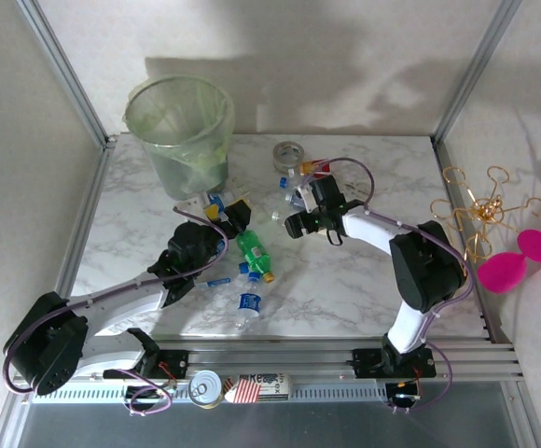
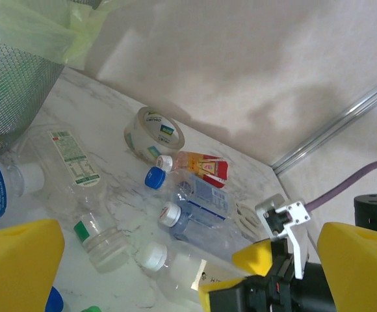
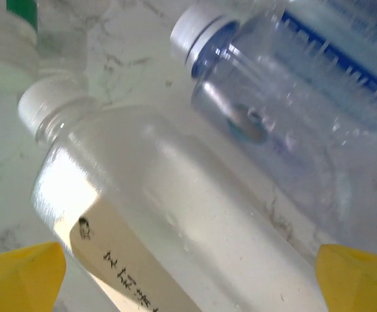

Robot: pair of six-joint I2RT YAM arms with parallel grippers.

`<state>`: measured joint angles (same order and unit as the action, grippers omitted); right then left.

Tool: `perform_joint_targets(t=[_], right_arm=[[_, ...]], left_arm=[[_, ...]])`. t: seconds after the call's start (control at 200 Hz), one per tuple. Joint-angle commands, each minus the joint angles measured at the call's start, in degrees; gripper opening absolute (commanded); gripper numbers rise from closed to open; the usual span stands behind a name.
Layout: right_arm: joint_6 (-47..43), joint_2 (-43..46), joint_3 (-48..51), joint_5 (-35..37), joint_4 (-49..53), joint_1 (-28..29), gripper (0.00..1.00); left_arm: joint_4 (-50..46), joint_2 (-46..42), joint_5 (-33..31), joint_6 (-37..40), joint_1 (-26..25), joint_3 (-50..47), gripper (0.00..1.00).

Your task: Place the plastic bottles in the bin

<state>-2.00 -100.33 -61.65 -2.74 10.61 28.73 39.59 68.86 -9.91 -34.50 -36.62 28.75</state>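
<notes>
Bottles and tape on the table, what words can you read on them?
Nothing reads clearly.
Grey tape roll: blue print, too blurred.
Clear plastic bottle with white paper label: print too small.
Clear plastic bottle with red and orange label: blurred.
White-capped clear plastic bottle: black characters, tilted and cut off, unreadable.
Clear plastic bottle with blue label: white letters, blurred.

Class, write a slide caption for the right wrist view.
Open right gripper straddles a clear, white-capped bottle lying on the marble table.

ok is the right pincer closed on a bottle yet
No, the right pincer stands open, its yellow fingertips wide apart on either side of the clear white-capped bottle.
</notes>
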Motion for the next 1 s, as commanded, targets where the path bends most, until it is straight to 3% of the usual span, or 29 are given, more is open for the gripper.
perform_joint_targets(t=[0.0, 0.24, 0.436, 0.996], right_arm=[[2.1, 3.5, 1.8, -3.4, 0.4, 0.2, 0.99], [4.0, 5.4, 4.6, -3.4, -1.1, 1.0, 0.99], [4.0, 4.1, 5.7, 2.2, -1.2, 2.7, 0.98], [2.3, 0.5, 6.4, 8.2, -1.2, 5.0, 0.75]], left_arm=[[2.5, 0.4, -0.2, 0.5, -0.1, 0.4, 1.00], [2.5, 0.7, -0.4, -0.5, -0.1, 0.3, 1.00], [1.6, 0.4, -1.2, -1.2, -0.1, 0.6, 1.00], [0.6, 1.3, -1.8, -3.4, 0.0, 1.2, 0.99]])
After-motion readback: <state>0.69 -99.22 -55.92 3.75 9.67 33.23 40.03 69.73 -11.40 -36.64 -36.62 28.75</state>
